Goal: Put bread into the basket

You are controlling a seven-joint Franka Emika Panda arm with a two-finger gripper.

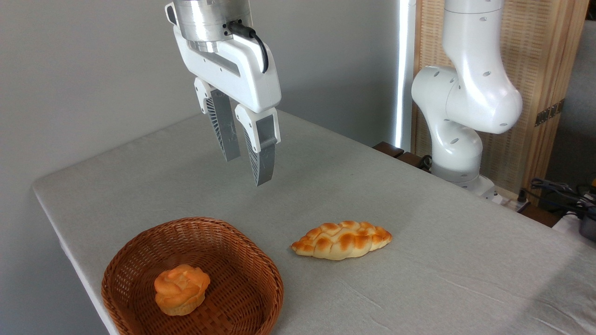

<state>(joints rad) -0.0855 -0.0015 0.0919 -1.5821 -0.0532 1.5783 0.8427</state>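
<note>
A: Only the one fixed camera here. Where is the arm?

B: Its white base and lower links (pixel 465 107) rise at the far right edge of the table (pixel 419 242), in front of a slatted wooden screen (pixel 545 70). The upper links leave the top of the picture, and the wrist comes back in at the upper left, with a metal flange and a black cable on the hand.

A: And the gripper?

B: The gripper (pixel 247 167) hangs high in the air over the back half of the table, pointing down and tilted a little, so its tips lean toward the right and the front. The two grey ribbed fingers (pixel 262 160) stand wide apart, with an open gap between them, and nothing is in that gap.

A: The bread?

B: The bread (pixel 181 288) sits upright inside the basket (pixel 260 274), on the woven floor, a little left of its middle, swirled top up. The gripper is well apart from it, above and to the right.

A: Where is the basket itself?

B: At the front left corner of the table, close to the edge.

A: Anything else on the cloth?

B: A braided loaf (pixel 342 239) lies on the grey cloth just to the right of the basket, not touching it, long axis running left to right.
</note>
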